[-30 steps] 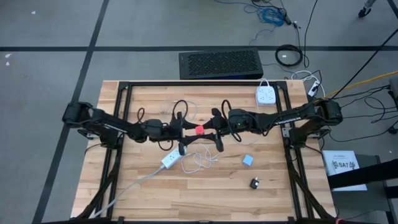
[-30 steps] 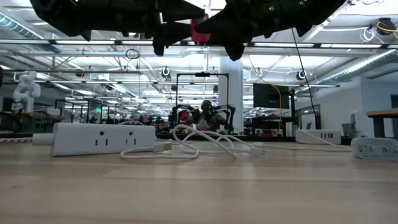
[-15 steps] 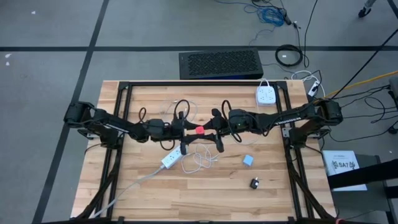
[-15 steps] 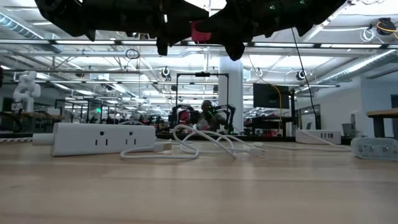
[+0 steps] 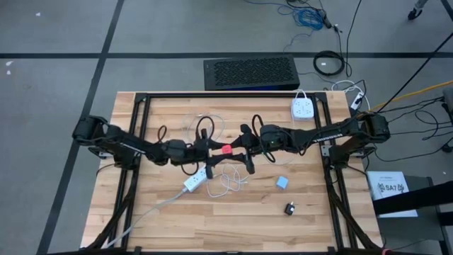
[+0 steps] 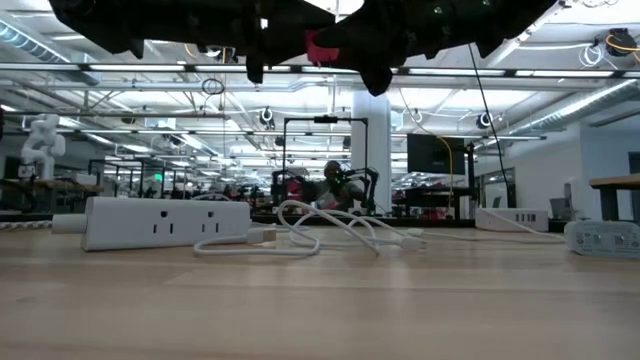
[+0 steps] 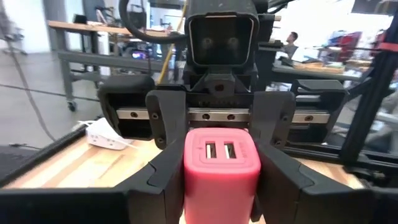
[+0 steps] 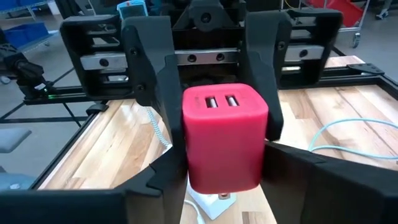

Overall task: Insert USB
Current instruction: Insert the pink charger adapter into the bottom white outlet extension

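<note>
High view: red charger (image 5: 226,149) held above the table (image 5: 163,223), between left gripper (image 5: 210,150) and right gripper (image 5: 237,151), over the cable (image 5: 228,182).
Low view: charger (image 6: 318,46) aloft, above the power strip (image 6: 165,221).
Left wrist: both grippers' fingers press the charger's sides.
Right wrist: same pinch, two USB ports visible.

My two arms meet over the middle of the tabletop (image 5: 156,219), the left end effector (image 5: 210,148) and right end effector (image 5: 237,150) facing each other with the charger block (image 5: 226,149) between them. Below it lie the power strip (image 5: 195,180) and, just right of that, a coiled cable (image 5: 228,181). A second strip (image 5: 303,108) sits at the far right corner.
</note>
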`<action>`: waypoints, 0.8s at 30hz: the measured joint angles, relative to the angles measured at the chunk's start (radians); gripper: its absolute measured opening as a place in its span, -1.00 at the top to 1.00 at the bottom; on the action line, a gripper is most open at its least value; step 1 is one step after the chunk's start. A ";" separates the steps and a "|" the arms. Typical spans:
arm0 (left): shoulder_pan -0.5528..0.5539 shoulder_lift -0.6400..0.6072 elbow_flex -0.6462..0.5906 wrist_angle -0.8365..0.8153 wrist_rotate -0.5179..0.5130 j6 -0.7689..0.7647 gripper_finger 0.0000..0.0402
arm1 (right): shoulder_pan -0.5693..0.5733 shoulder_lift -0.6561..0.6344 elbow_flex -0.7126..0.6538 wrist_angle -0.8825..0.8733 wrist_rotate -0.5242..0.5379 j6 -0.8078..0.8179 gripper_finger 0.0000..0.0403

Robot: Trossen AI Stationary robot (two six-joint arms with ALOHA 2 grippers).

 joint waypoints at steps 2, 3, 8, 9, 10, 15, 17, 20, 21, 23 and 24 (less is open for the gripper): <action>-0.015 -0.017 0.000 -0.022 -0.028 0.017 0.23 | 0.000 -0.003 0.000 0.000 0.003 0.000 0.20; -0.022 -0.028 0.000 -0.035 -0.039 0.020 0.23 | 0.000 -0.006 0.000 0.002 0.004 0.000 0.20; -0.070 -0.105 0.001 -0.142 -0.122 0.025 0.23 | 0.000 -0.051 0.000 -0.016 0.010 -0.005 0.17; -0.085 -0.119 0.001 -0.175 -0.138 0.025 0.23 | -0.001 -0.063 0.000 -0.018 0.020 -0.011 0.16; -0.101 -0.134 0.001 -0.210 -0.156 0.024 0.23 | -0.003 -0.076 0.000 -0.018 0.029 -0.014 0.14; -0.200 -0.185 0.000 -0.323 -0.287 -0.038 0.23 | -0.002 -0.139 0.000 -0.076 0.081 -0.028 0.07; -0.251 -0.182 0.000 -0.373 -0.361 -0.091 0.23 | 0.000 -0.155 0.000 -0.104 0.097 -0.029 0.05; -0.307 -0.154 0.000 -0.411 -0.475 -0.149 0.23 | 0.012 -0.157 0.000 -0.113 0.106 -0.017 0.05; -0.321 -0.143 -0.001 -0.421 -0.508 -0.179 0.23 | 0.019 -0.153 0.000 -0.117 0.106 -0.014 0.05; -0.348 -0.114 0.000 -0.430 -0.549 -0.248 0.23 | 0.039 -0.139 0.000 -0.121 0.128 -0.009 0.05; -0.366 -0.096 0.000 -0.441 -0.570 -0.282 0.23 | 0.050 -0.132 0.000 -0.132 0.144 -0.008 0.05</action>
